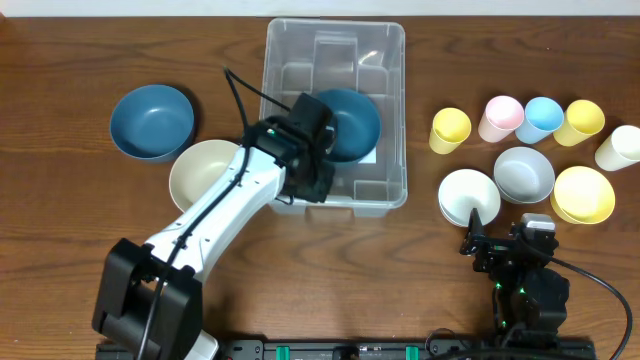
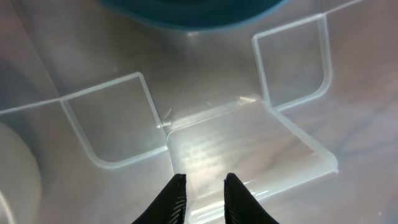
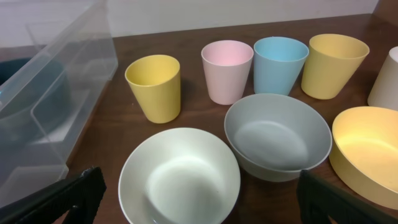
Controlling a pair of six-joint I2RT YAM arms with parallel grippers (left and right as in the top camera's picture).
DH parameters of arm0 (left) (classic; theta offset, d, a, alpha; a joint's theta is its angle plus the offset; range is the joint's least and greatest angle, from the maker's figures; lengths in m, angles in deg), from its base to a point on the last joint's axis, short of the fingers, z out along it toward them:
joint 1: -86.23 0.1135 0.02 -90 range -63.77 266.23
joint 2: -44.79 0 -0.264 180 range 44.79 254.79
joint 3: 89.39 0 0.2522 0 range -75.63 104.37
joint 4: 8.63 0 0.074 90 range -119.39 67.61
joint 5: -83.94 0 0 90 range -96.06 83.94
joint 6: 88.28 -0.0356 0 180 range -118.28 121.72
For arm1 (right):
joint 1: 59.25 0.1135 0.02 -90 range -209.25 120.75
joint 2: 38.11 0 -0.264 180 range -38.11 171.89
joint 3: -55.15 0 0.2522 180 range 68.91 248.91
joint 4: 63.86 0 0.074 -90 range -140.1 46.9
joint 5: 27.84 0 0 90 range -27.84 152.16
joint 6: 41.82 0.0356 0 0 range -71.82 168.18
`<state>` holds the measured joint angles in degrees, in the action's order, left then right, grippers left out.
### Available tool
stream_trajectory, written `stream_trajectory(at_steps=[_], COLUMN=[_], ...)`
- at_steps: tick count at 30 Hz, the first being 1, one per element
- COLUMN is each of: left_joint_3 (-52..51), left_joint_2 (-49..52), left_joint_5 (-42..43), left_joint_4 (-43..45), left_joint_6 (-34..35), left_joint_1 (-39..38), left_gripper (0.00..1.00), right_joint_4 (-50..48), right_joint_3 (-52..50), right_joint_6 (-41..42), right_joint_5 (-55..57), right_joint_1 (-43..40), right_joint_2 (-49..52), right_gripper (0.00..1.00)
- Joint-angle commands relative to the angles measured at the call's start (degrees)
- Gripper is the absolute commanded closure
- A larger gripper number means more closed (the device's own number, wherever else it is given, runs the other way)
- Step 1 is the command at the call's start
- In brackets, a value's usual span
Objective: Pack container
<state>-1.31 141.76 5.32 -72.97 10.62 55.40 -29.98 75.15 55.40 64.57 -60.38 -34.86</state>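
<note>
The clear plastic container (image 1: 392, 60) stands at the back middle of the table, with a teal bowl (image 1: 355, 125) inside it. My left gripper (image 1: 312, 182) is over the container's front left part. In the left wrist view its fingers (image 2: 205, 179) are a little apart with nothing between them, above the ridged base (image 2: 249, 143), and the teal bowl (image 2: 186, 12) is at the top edge. My right gripper (image 1: 490, 245) is wide open and empty, just in front of a white bowl (image 3: 179, 177). The container's wall (image 3: 56, 93) shows at the left of that view.
A blue bowl (image 1: 152, 122) and a cream bowl (image 1: 205, 172) lie left of the container. On the right are a white bowl (image 1: 468, 195), a grey bowl (image 1: 524, 173), a yellow bowl (image 1: 583, 194) and several coloured cups (image 1: 501, 118).
</note>
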Motion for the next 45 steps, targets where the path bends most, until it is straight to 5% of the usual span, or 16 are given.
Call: stream_trajectory(at_steps=[1,15,23,36,45], left_joint_3=[-0.35,-0.35,-0.33,-0.33,-0.33], left_joint_2=[-0.52,-0.55,-0.52,-0.52,-0.52], left_joint_5=[-0.50,-0.50,-0.24,15.50,16.55], left_joint_4=[-2.56,-7.87,6.14,9.68,5.09], left_joint_6=[3.28,7.96,6.82,6.19,5.73], left_joint_1=[-2.62,-10.23,-10.38,-13.92,-17.53], left_gripper=[0.78,0.78,0.66,0.66,0.67], right_joint_4=[0.04,0.04,0.02,0.04,0.04], right_joint_3=[-0.15,-0.15,-0.17,-0.15,-0.15], right_joint_6=[0.66,0.66,0.66,0.66,0.66], right_joint_5=[0.37,0.37,0.37,0.37,0.37], right_joint_1=[-0.52,-0.52,-0.52,-0.52,-0.52], right_joint_2=[-0.35,-0.35,-0.35,-0.35,-0.35], right_gripper=[0.01,0.01,0.01,0.01,0.01])
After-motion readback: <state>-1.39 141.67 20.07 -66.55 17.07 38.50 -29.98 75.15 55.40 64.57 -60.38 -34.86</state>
